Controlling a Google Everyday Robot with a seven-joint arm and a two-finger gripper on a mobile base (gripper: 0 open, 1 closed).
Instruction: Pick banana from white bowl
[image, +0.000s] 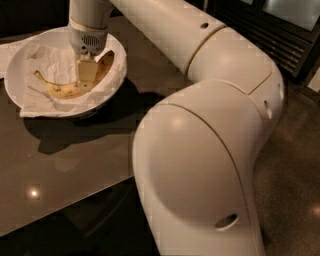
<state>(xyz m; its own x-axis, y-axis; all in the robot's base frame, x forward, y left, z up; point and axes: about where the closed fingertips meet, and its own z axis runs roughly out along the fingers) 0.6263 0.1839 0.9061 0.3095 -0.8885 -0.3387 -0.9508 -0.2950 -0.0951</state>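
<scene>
The banana (56, 90), yellow with brown speckles, hangs curved from my gripper inside the white bowl (10, 75), just above crumpled paper towel (47, 60), its stem pointing left. The bowl stands on the table at the upper left of the camera view. My gripper (86, 79) reaches down at a tilt into the bowl and holds the middle of the banana, covering that part of it. The banana's right end curves up beside the gripper.
The bowl stands on a glossy brown table (75, 165) whose front edge runs diagonally at lower left. Loose white paper (6, 50) lies behind the bowl at far left. My bulky white arm (200, 150) fills the right. A dark slatted cabinet (285, 40) stands at back right.
</scene>
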